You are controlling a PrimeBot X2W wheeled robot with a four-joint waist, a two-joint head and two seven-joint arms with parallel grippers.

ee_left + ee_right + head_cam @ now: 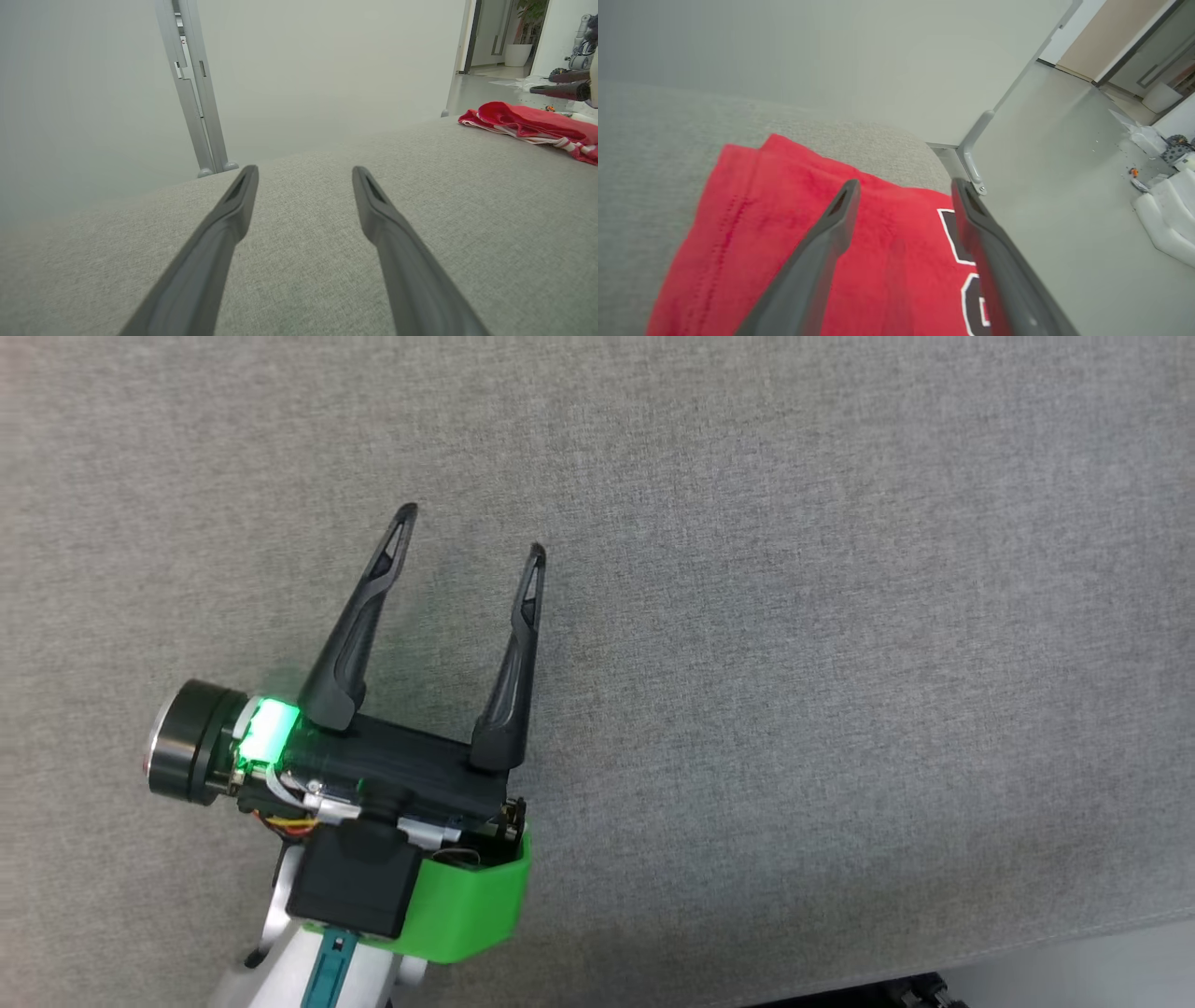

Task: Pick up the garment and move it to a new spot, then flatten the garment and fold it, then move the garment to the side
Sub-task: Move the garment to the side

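Note:
The garment (887, 242) is red with black-and-white lettering and lies folded on the grey fabric table (840, 616), right at the table's edge. My right gripper (905, 182) hovers open just above it, one finger on each side of the middle, holding nothing. In the left wrist view the garment (528, 122) lies flat at the far right, with the right gripper's dark fingers (567, 91) over it. My left gripper (471, 529) stands open and empty over bare table at the lower left, far from the garment; its fingers spread wide in its own wrist view (304, 169).
The table's front edge (1027, 943) runs across the lower right corner. Beyond the far edge stand a pale wall and a grey metal post (191, 88). An open doorway with a white plant pot (518, 53) lies far right. White clutter (1167, 205) litters the floor.

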